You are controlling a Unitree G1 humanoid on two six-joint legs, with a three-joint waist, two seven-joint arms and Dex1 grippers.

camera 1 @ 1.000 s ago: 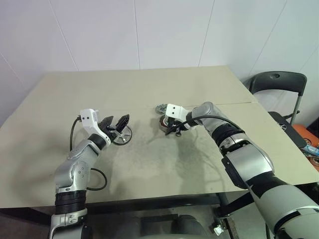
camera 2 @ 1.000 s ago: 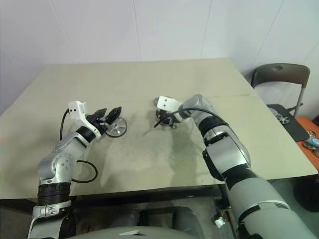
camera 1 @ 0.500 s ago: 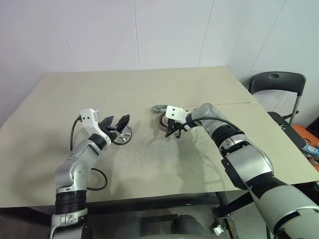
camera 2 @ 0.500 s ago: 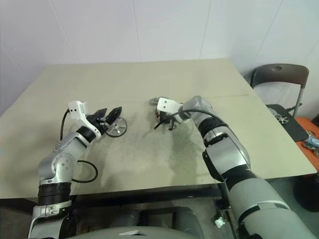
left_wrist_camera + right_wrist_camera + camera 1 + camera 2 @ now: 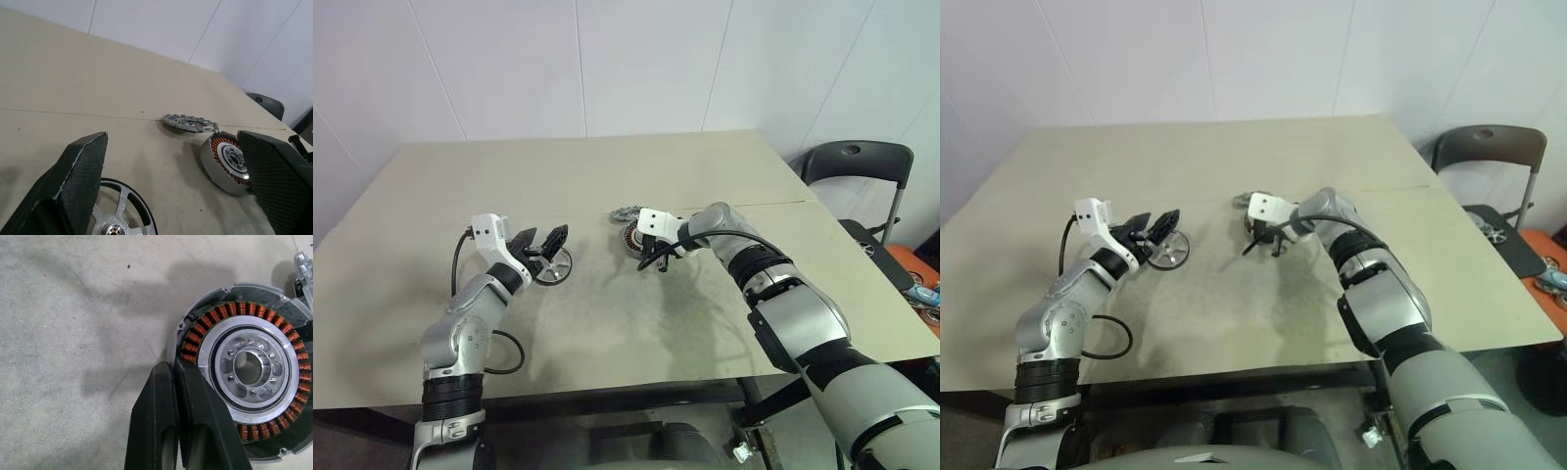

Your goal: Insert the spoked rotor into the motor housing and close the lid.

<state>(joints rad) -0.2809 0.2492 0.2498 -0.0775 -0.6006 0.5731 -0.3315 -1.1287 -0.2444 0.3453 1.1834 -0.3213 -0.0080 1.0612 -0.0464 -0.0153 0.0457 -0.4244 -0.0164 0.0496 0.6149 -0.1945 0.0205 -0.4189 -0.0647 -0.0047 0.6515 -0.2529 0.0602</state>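
Observation:
The spoked rotor (image 5: 554, 267) lies flat on the table, just below and ahead of my open left gripper (image 5: 540, 240), whose fingers stand apart above it without touching. The left wrist view shows the rotor (image 5: 117, 223) low between them. The motor housing (image 5: 247, 367), silver with copper coils, is tipped up on its edge (image 5: 227, 161). My right gripper (image 5: 173, 366) is shut on its rim, one finger outside the wall and one over the coils. The lid (image 5: 625, 211), a ridged grey disc, lies tilted on the table just behind the housing.
The tan table (image 5: 607, 333) has a seam running right from the lid. A dark folding chair (image 5: 857, 162) stands beyond its right edge. A black cable (image 5: 504, 352) loops beside my left forearm.
The right hand has edged slightly, so a little more of the lid shows behind it. The left arm and the rotor have not moved.

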